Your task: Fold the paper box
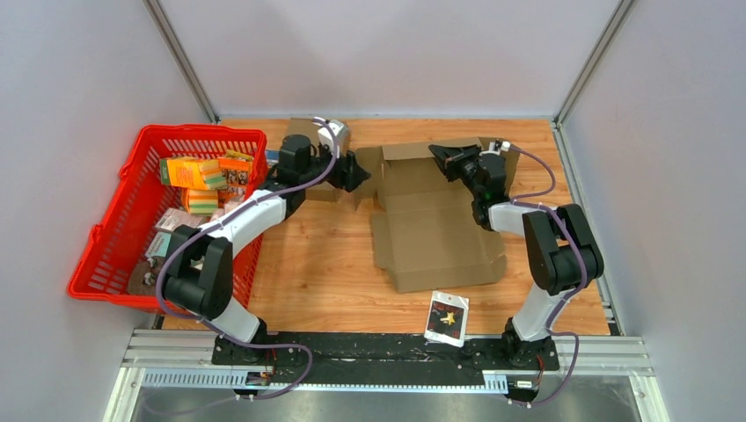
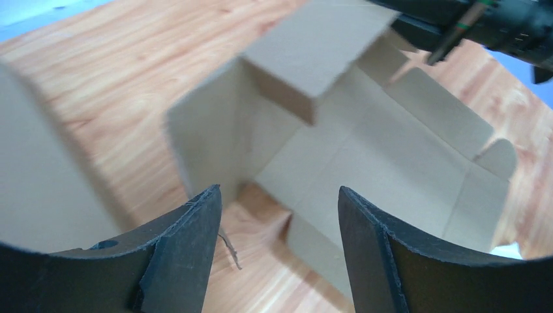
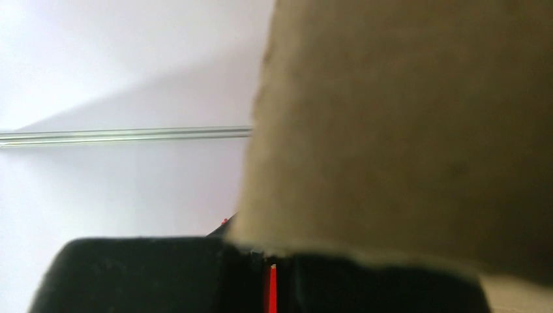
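Paper box (image 1: 435,230): lies opened out on the wooden table (image 1: 308,272); base panel flat, far and left flaps raised.
Left gripper (image 1: 359,173): at the box's left far corner; jaws wide apart, holding nothing; the left wrist view looks between them into the box (image 2: 365,150).
Right gripper (image 1: 442,156): at the box's far flap; cardboard (image 3: 404,130) covers the right half of the right wrist view, grip cannot be told.
Red basket (image 1: 110,233): well left of the box; holds orange cartons (image 1: 180,170), yellow-green sponges (image 1: 204,200), pale packets (image 1: 171,224).
Printed packet (image 1: 447,318): just near-side of the box.
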